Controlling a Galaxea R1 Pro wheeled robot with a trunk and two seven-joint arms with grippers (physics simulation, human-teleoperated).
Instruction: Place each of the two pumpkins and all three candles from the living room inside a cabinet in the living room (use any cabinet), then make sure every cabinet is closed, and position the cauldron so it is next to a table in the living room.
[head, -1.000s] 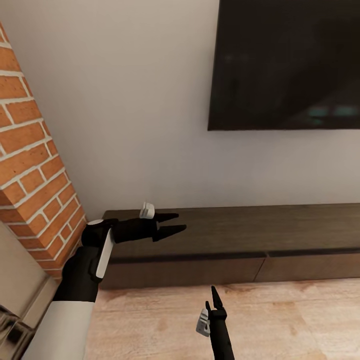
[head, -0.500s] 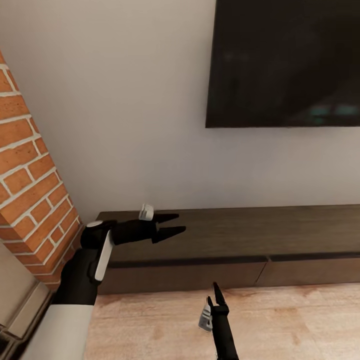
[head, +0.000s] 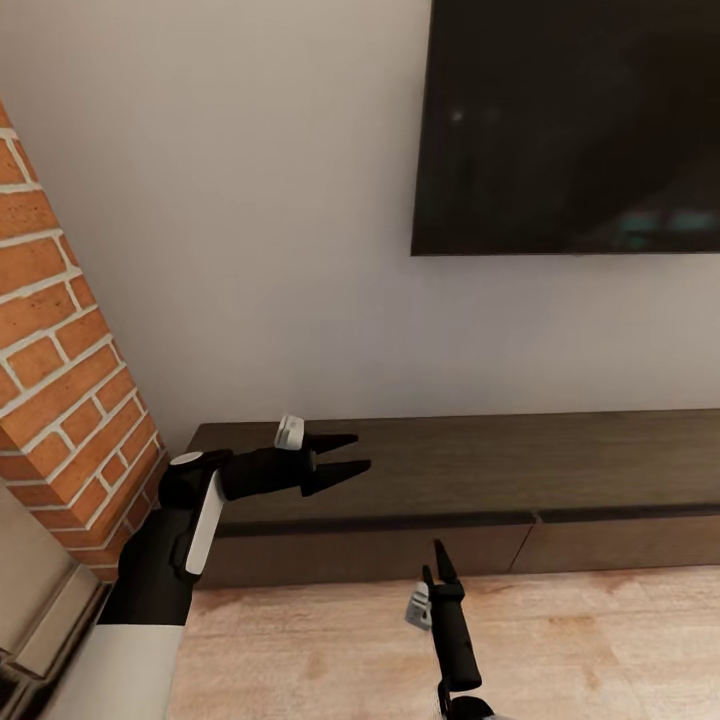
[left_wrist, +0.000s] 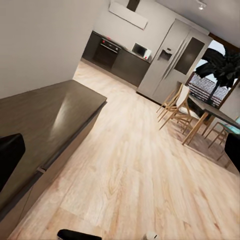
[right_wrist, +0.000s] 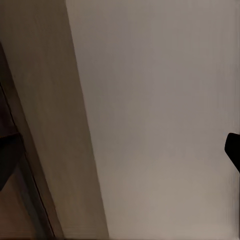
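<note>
Pale wall (head: 260, 200) filled most of the head view, with a dark flat screen (head: 570, 120) mounted on it at upper right and a red brick column (head: 60, 380) rising along the left edge. Below the screen ran the cabinet (head: 480, 470), a long, low dark-brown unit standing on light wood flooring (head: 600, 640), its drawer fronts flush and shut.

The left gripper (head: 345, 454) hung over the cabinet's left end, pointing along the top toward the right, its two black fingers spread apart with nothing between them. The right gripper (head: 437, 572) stood lower, over the floor just in front of the drawer fronts, pointing up toward the wall; from the head its fingers looked close together, and I could not tell whether they were truly closed.

From the left wrist, the cabinet's dark top (left_wrist: 45, 120) ran away beside the wall, and beyond it the floor opened onto a kitchen with a fridge (left_wrist: 175, 60), an oven (left_wrist: 107, 50) and a dining table with chairs (left_wrist: 192, 112), none of which the head camera caught. From the right wrist, the plain wall (right_wrist: 160, 115) met a strip of the cabinet top (right_wrist: 45, 110), with dark finger edges at both sides of the picture, set wide apart.
</note>
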